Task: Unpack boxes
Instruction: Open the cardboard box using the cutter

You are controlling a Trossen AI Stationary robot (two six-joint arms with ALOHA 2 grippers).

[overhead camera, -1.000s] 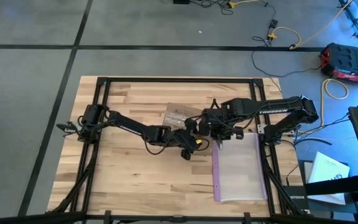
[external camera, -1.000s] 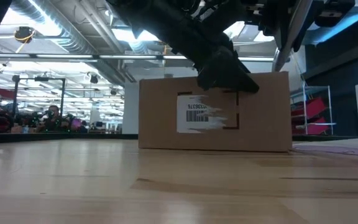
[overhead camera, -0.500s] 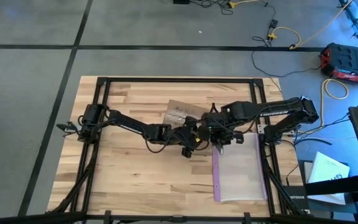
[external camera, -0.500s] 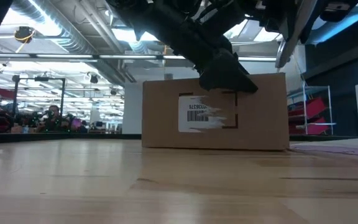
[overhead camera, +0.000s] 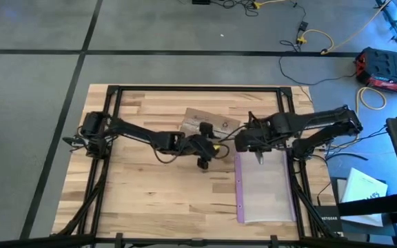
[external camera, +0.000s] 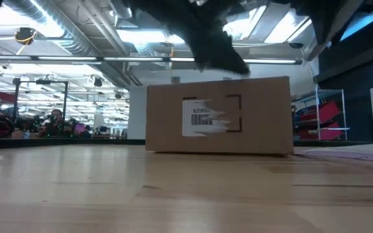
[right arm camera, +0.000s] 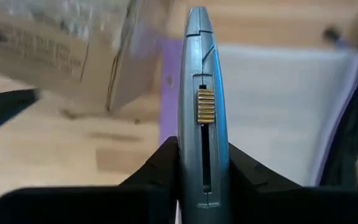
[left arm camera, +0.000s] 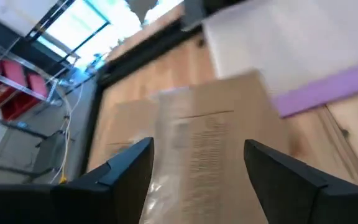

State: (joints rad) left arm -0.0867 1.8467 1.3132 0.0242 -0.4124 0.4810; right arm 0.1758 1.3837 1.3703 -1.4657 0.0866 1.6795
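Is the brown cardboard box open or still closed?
Closed. The brown cardboard box sits flat on the wooden table with a level top edge; no flaps stand up.

Two dark, slender jointed arms with looping black cables and broad, flat black gripper fingers (left arm camera: 123,168).

A small brown cardboard box (overhead camera: 205,124) stands flat on the bench (overhead camera: 150,193), near its middle toward the far edge. A pale barcode label (external camera: 203,118) is on its side, printed text on top.
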